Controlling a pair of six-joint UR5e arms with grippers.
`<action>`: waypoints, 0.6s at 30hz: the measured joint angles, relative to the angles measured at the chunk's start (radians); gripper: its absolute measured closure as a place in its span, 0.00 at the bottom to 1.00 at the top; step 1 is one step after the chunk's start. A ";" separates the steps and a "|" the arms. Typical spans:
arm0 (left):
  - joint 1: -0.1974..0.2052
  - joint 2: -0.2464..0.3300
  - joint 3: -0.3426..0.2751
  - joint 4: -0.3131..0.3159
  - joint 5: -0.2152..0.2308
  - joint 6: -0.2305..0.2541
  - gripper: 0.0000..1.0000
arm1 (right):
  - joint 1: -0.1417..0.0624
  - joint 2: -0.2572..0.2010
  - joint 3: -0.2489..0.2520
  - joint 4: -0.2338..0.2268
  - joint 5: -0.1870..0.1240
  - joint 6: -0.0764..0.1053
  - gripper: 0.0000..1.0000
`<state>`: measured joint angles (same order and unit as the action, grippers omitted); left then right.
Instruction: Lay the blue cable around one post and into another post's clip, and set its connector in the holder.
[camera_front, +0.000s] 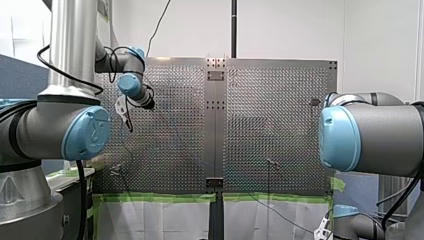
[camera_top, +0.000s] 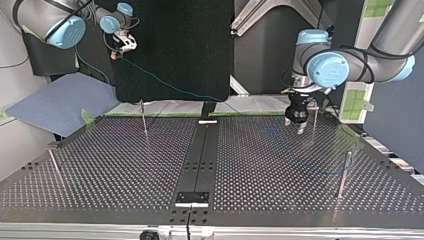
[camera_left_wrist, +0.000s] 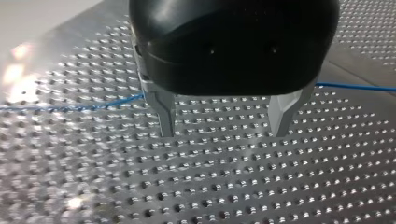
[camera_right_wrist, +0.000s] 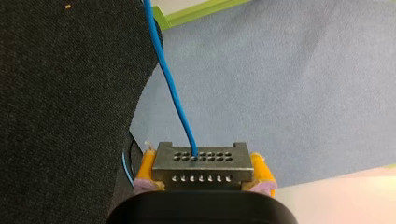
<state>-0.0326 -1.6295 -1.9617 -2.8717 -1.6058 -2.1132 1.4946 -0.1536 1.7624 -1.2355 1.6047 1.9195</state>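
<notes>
While our right gripper (camera_top: 121, 46), upper left of top view, pinches connector (camera_right_wrist: 201, 161), blue cable (camera_right_wrist: 177, 100) hangs down to table (camera_top: 100, 165). Our left gripper (camera_left_wrist: 223, 130) spread, empty, beside cable. Wrapping post (camera_top: 343, 175), clipping, parking connector: all left, we think.

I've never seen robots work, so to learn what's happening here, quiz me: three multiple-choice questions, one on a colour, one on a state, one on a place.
1. The cable is: A red, B blue, C green.
2. The left tool is: A open, B shut on the cable, C shut on a pen.
3. The connector sits: A in the left tool, B in the right tool, C in a hand.

B: both wrist views show it blue. A: its fingers stand apart, nothing between. B: yellow pads clamp it.
</notes>
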 joint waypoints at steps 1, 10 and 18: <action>0.000 0.008 -0.003 -0.002 -0.008 0.000 0.00 | 0.000 0.000 0.000 0.000 -0.002 0.000 1.00; 0.013 0.081 -0.010 -0.049 -0.081 0.003 0.00 | 0.006 -0.014 0.000 0.006 -0.027 0.000 1.00; 0.027 0.141 -0.012 -0.101 -0.141 0.014 0.00 | 0.018 -0.038 0.006 0.015 -0.029 0.002 1.00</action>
<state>-0.0054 -1.4884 -1.9741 -2.9732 -1.7467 -2.0993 1.5126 -0.1919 1.7687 -1.2204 1.5754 1.9217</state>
